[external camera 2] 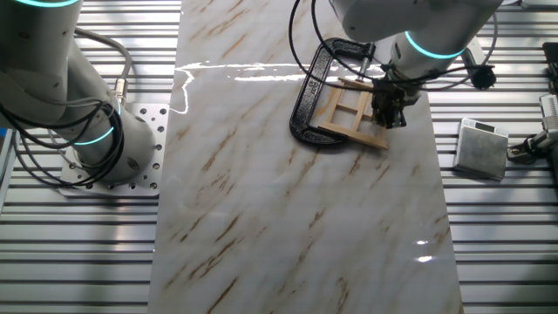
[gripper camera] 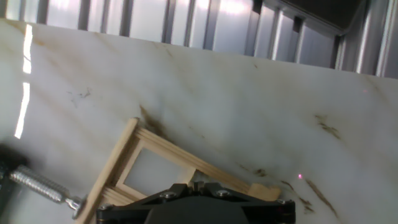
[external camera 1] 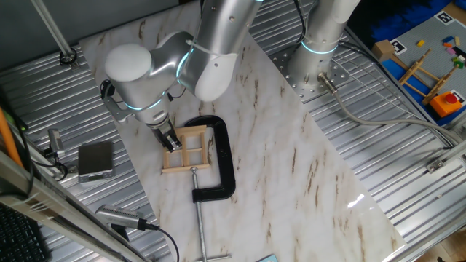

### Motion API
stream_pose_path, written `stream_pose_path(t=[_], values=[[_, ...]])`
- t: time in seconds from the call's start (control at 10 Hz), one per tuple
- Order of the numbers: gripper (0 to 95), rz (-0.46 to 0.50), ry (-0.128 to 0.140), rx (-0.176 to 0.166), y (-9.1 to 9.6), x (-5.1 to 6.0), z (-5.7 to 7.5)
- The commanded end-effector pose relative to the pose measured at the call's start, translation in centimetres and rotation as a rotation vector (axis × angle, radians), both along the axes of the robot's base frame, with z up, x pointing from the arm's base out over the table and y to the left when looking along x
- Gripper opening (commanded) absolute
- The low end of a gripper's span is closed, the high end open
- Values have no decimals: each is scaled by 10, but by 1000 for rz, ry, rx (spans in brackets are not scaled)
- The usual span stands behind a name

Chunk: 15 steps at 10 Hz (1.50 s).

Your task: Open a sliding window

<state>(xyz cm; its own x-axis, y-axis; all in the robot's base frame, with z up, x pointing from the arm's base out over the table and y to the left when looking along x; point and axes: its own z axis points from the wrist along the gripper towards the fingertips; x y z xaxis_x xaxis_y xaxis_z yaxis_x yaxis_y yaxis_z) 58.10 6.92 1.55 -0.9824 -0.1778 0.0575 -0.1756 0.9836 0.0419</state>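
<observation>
A marble-patterned board (external camera 1: 291, 160) is lying across the ribbed metal table (external camera 1: 408, 182), carrying the clamp and the sliding window. The black C-clamp (external camera 1: 222, 156) is pinning the sliding window (external camera 1: 191, 151) flat on the board, its steel screw (external camera 1: 198, 207) running out from the frame's edge. The gripper (external camera 1: 170, 140) is pressing down at the frame's outer side, opposite the clamp; whether its fingers are closed on wood cannot be told. A small grey box (external camera 1: 95, 160) is sitting off the board nearby.

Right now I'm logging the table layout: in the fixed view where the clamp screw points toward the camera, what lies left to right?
Grey box → claw → sliding window → black C-clamp → arm base.
</observation>
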Motion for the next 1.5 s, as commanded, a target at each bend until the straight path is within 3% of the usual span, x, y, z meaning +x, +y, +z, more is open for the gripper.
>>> stream_pose_path(t=[0.1,0.6,1.1,1.5], values=[[0,0,-1,0,2,0,2],[0,16,7,-7,5,-2,7],[0,43,8,-4,14,5,26],[0,66,6,-10,20,-2,36]])
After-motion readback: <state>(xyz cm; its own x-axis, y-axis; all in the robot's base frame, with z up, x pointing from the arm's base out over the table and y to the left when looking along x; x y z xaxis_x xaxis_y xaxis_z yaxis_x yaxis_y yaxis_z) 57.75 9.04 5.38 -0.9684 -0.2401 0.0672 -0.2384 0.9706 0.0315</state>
